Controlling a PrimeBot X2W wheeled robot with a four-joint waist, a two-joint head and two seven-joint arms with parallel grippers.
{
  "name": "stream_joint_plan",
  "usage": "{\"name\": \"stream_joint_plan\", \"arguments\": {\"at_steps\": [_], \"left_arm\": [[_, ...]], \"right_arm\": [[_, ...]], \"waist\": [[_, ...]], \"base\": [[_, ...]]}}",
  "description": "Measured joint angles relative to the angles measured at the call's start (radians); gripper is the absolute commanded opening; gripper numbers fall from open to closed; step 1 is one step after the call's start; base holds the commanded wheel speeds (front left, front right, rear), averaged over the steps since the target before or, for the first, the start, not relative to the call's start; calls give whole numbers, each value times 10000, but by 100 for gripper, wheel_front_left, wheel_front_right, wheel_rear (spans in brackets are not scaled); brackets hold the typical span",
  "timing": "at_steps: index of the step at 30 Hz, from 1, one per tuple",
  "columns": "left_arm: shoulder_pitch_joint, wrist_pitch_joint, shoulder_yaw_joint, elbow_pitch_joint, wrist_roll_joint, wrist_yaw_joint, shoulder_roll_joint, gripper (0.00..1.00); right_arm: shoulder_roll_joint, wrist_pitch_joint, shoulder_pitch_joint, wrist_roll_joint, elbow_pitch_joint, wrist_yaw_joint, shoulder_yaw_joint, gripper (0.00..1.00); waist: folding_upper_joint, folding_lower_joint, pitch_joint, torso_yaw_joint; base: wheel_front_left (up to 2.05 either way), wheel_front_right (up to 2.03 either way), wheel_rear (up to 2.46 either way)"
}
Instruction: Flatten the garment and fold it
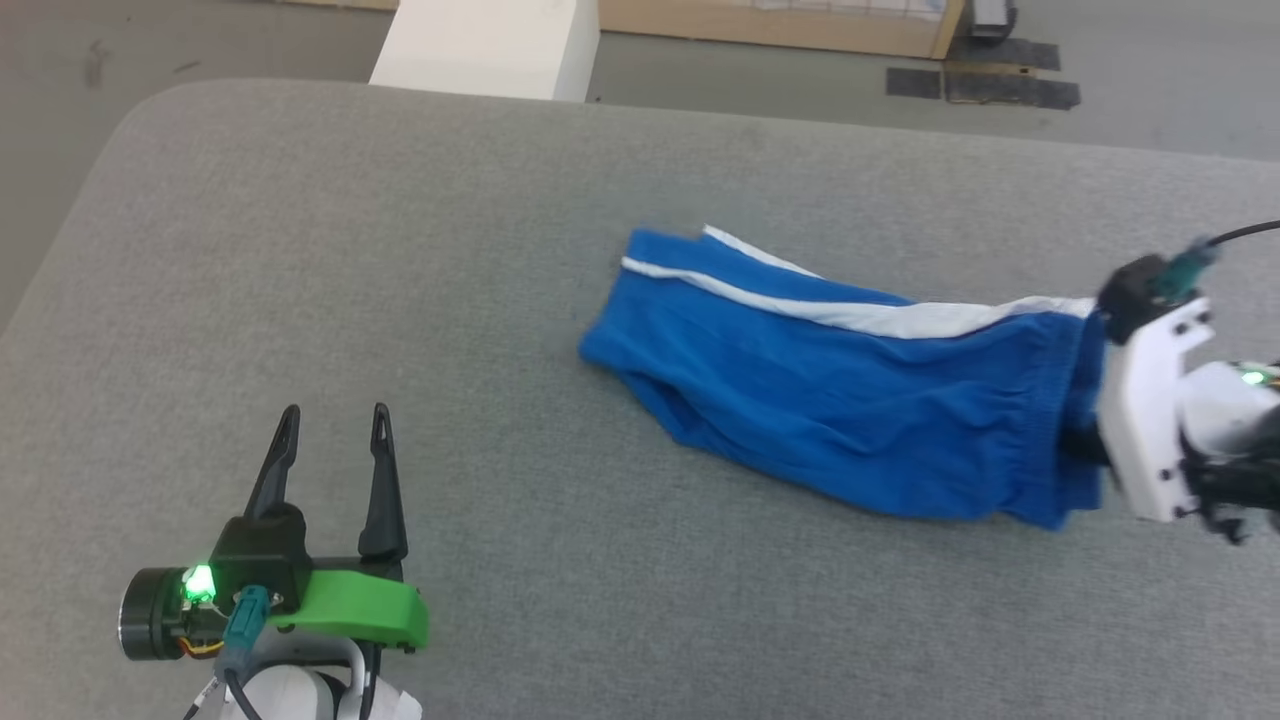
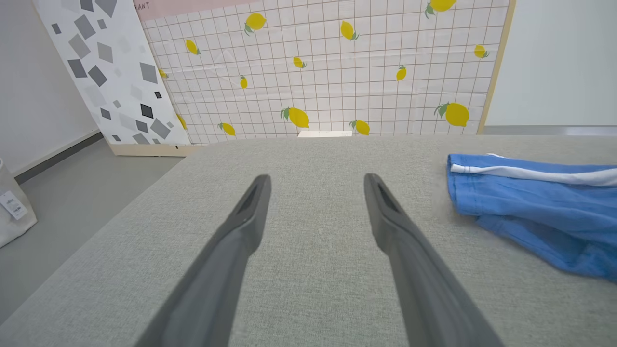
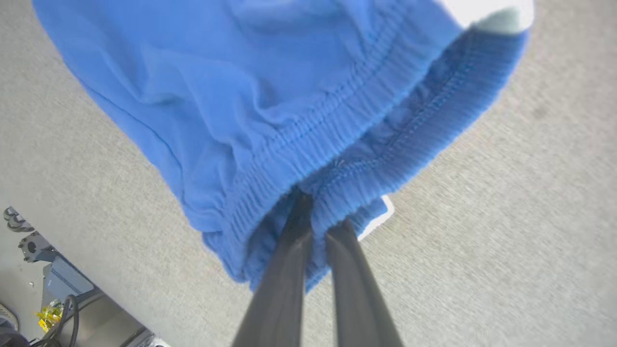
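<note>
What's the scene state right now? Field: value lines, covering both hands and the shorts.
garment: blue shorts, lying lengthwise on the surface, wrinkled, not yet flat
white side stripe: along the far edge
waistband: at the robot's right end, gathered
surface: grey fabric-covered top
left hand: open, empty, over bare surface, apart from the garment
right hand: shut on the waistband, fingers close together
</note>
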Motion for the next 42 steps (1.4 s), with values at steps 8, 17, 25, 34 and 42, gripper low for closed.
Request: {"name": "stream_joint_plan", "arguments": {"at_steps": [8, 17, 25, 34, 42], "left_arm": [[132, 0, 35, -134, 257, -169, -48, 100], [127, 0, -38, -169, 445, -305, -90, 100], [134, 0, -107, -159, 531, -380, -65, 100], [114, 0, -119, -182, 500, -368, -121, 100], [-223, -2, -357, -130, 433, -380, -297, 100]], "right_arm": [[-1954, 81, 270, 138, -328, 0, -443, 0], [-2395, 146, 545, 257, 21, 0, -995, 0], [-1923, 151, 586, 867, -1641, 0, -1095, 0], [-807, 518, 95, 779, -2527, 0, -911, 0], [627, 688, -875, -117, -1181, 0, -117, 0]], "waist": [[0, 0, -230, -405], [0, 0, -108, -389], [0, 0, -395, -348], [0, 0, -243, -31], [0, 0, 223, 471]], "base": [[0, 0, 0], [0, 0, 0], [0, 0, 0], [0, 0, 0], [0, 0, 0]]}}
